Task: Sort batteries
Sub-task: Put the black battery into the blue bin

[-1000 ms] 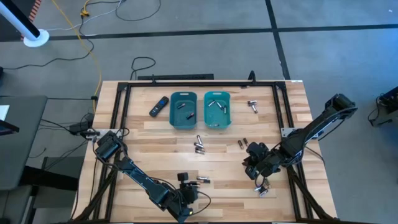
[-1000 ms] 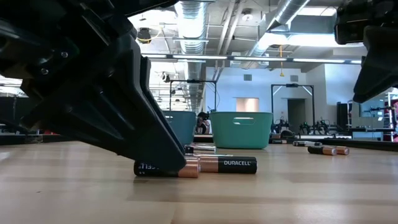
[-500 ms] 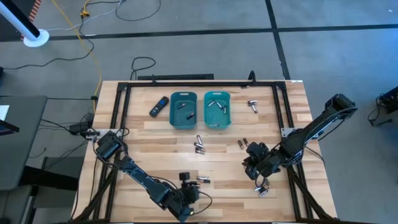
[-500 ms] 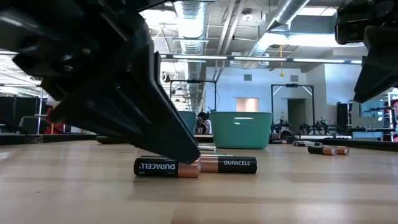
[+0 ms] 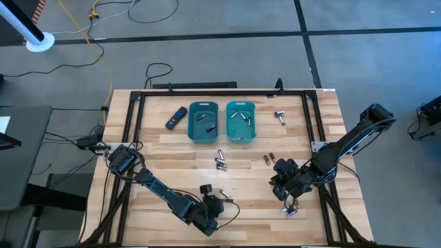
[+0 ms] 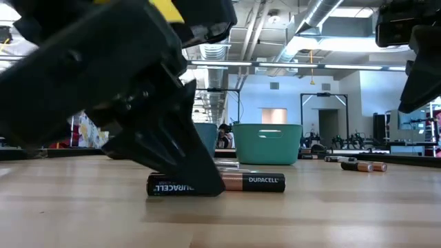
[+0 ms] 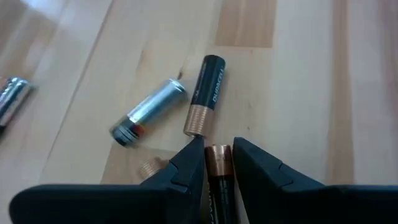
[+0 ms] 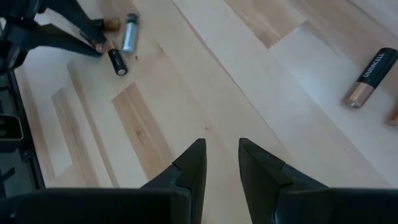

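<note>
Near the table's (image 5: 172, 148) front edge, left of centre, the left gripper (image 7: 218, 163) is down at the wood w/ its fingers narrow, pinched on a dark copper-ended battery (image 7: 217, 160). Just beyond the tips lie a second dark battery (image 7: 205, 94) & a silvery one (image 7: 149, 112), close together. In the low view the held cell (image 6: 180, 186) lies flat on the surface, end-to-end w/ the other dark cell (image 6: 253, 182).

Right gripper (image 8: 222, 160) hovers toward the front right corner area, fingers narrow w/ a small gap, nothing between them; bare wood below. A few batteries (image 5: 293, 210) lie just in front of it.

Two teal bins (image 5: 203, 122) sit near the back edge, centre, each w/ cells inside. More loose cells (image 5: 220, 161) at table centre, a pair (image 5: 269, 159) right of them, another (image 5: 280, 116) by the back right. A black remote (image 5: 176, 117) lies left of the bins.
</note>
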Robot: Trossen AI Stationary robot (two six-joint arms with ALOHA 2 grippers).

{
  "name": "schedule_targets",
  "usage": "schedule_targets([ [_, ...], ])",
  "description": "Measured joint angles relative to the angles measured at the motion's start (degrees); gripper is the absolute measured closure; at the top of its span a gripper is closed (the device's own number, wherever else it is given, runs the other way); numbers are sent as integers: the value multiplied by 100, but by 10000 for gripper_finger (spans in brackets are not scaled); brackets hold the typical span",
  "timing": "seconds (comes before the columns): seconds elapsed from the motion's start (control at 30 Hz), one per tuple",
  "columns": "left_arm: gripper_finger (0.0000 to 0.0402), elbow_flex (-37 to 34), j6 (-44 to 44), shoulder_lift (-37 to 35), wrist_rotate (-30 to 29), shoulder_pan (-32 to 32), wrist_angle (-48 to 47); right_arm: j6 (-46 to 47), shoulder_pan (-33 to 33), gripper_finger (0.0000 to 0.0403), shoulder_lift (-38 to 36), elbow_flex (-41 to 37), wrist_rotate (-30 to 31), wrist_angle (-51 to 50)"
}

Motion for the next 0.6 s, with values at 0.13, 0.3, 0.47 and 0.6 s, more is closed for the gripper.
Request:
schedule_targets([
  [0.13,319,0,-43,0,88,9,-89,-5,91,291,0,0,-2,-3],
  [0.3,319,8,-271,-2,207,9,-333,-12,99,291,0,0,-7,-19],
  [0.47,320,15,-216,-15,343,15,-474,-151,97,291,0,-2,-7,-16],
  [0.6,340,17,-289,-17,423,89,-494,-154,92,291,0,-2,-7,-16],
])
